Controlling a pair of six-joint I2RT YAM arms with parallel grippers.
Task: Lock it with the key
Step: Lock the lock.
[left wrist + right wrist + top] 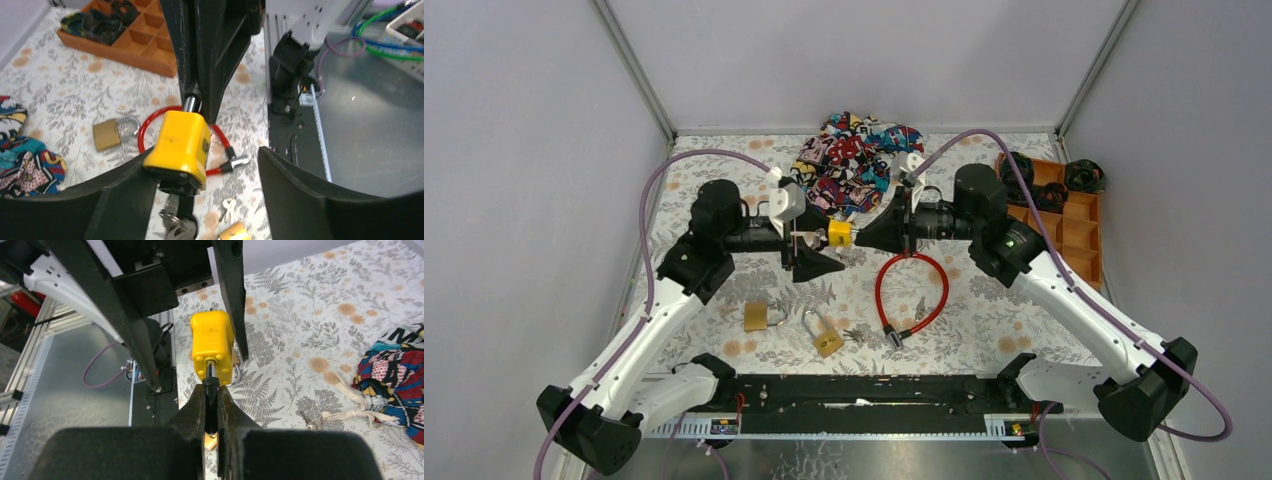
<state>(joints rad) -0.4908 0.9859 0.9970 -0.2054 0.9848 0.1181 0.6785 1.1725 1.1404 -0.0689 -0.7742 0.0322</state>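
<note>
A yellow padlock [839,233] hangs in the air between the two arms, above the patterned table. My right gripper [210,390] is shut on its black shackle [210,405], the yellow body [212,342] pointing away from it. In the left wrist view the padlock [177,142] leans against one finger [125,200] of my left gripper [205,160], whose jaws stand wide apart and open. A black-headed key [181,197] sticks in the underside of the lock, with a bunch of keys [175,227] dangling from it.
A red cable lock [911,290] lies on the table below the right gripper [861,237]. Two brass padlocks [759,316] [827,340] and loose keys [854,335] lie near the front. A colourful cloth [856,160] sits at the back, an orange compartment tray [1074,220] at the right.
</note>
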